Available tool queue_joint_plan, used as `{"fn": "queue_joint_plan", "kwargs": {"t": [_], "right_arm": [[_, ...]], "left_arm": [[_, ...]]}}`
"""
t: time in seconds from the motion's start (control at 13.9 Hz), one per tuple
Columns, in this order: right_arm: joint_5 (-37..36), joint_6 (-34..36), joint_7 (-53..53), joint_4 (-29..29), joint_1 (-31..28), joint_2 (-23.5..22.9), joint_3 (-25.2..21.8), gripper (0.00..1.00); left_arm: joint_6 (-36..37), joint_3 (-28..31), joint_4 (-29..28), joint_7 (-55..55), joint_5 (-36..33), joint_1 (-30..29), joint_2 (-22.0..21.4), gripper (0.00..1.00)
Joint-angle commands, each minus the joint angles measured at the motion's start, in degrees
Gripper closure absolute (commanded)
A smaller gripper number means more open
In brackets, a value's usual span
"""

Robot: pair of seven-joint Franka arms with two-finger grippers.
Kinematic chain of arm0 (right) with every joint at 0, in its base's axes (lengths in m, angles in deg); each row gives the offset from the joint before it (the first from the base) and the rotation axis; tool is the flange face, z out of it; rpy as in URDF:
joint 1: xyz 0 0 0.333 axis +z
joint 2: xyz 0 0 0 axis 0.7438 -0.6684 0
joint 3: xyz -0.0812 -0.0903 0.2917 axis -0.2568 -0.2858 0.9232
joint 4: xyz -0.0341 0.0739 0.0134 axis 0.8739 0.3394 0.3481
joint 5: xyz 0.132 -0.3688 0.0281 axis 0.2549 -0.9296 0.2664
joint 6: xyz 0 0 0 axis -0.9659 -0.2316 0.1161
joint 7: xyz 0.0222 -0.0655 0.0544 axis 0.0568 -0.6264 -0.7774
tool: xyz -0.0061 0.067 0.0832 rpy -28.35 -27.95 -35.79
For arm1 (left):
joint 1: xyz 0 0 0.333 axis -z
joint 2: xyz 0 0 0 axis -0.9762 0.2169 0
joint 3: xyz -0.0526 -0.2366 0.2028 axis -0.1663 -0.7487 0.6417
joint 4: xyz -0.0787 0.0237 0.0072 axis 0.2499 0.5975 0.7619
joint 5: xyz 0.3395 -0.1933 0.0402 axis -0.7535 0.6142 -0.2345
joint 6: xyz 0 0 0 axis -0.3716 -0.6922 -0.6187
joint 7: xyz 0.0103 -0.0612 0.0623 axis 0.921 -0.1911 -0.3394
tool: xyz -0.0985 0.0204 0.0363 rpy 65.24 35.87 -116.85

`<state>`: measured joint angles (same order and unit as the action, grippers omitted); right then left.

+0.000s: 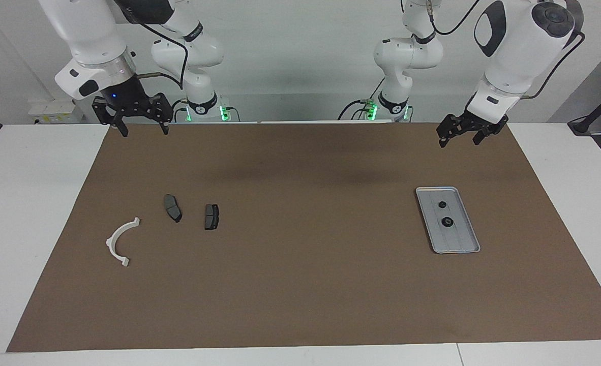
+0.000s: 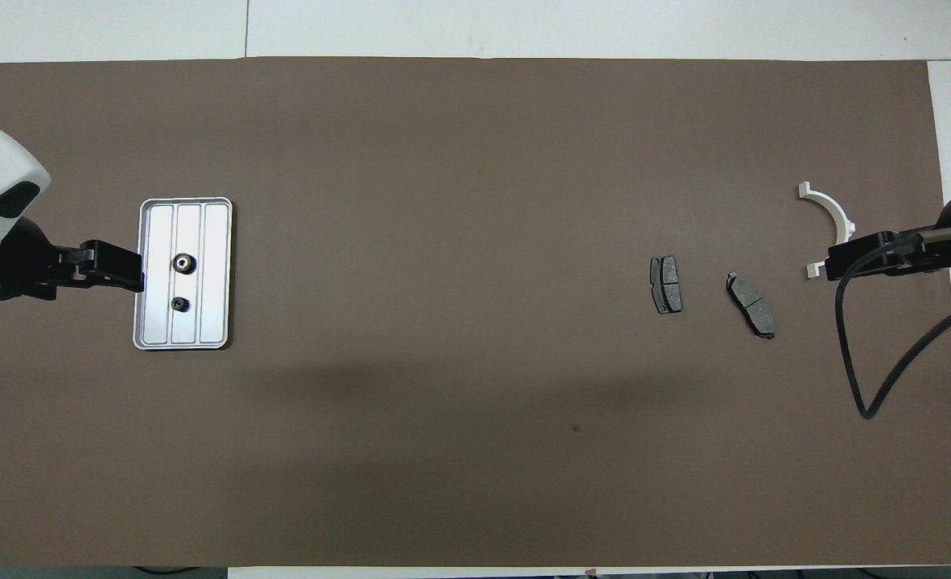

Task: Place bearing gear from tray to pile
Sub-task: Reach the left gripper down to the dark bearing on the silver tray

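I saw the left hand hanging in the air at the left arm's end of the tabletop, over the brown mat about midway across the mat's depth, its fingers spread and carrying nothing. In the facing view it stood well above the surface and clear of the tray.

The silver tray lay flat on the mat toward the left arm's end, its long sides running away from the robots. Two small dark bearing gears sat on its ribbed floor: the larger gear farther from the robots, the smaller gear nearer to them, apart from each other and both along the tray's middle strip.

The middle of the mat was bare brown paper with soft shadows.

Toward the right arm's end lay the pile. First came one dark grey brake pad, then a second brake pad lying at a slant just beside it, not touching. The white semicircular bracket lay closest to that end of the mat, apart from the pads.

The right hand hung high over the middle of the mat's depth at that end, also released and carrying nothing.
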<state>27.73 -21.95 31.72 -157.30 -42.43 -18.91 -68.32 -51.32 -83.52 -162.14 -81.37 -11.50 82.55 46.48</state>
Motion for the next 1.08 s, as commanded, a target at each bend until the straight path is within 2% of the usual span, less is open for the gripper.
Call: {"fn": "queue_joint_plan", "kwargs": {"t": [0.0,0.29,0.43,0.72,1.01], "right_arm": [[1.68,-0.55,1.5,-1.04,-0.79,1.06,-0.16,0.0],[1.68,-0.64,1.32,-1.04,-0.79,1.06,-0.25,0.0],[1.68,-0.64,1.23,-1.04,-0.79,1.06,-0.25,0.0],[1.59,-0.81,1.06,-1.04,-0.7,1.06,-0.25,0.0],[1.68,-0.99,1.23,-2.35,-0.7,1.32,-0.25,0.0]], "left_arm": [[-7.65,0.35,-7.2,-4.61,0.3,-3.14,-1.68,0.0],[-23.45,0.35,-14.58,-5.95,0.3,-4.46,5.17,0.0],[-30.32,0.35,-18.98,-6.9,0.3,-6.29,6.06,0.0],[-33.95,0.44,-19.7,-9.72,0.3,-6.57,11.68,0.02],[-34.92,0.35,-22.15,-9.29,0.3,-6.4,12.04,0.05]]}}
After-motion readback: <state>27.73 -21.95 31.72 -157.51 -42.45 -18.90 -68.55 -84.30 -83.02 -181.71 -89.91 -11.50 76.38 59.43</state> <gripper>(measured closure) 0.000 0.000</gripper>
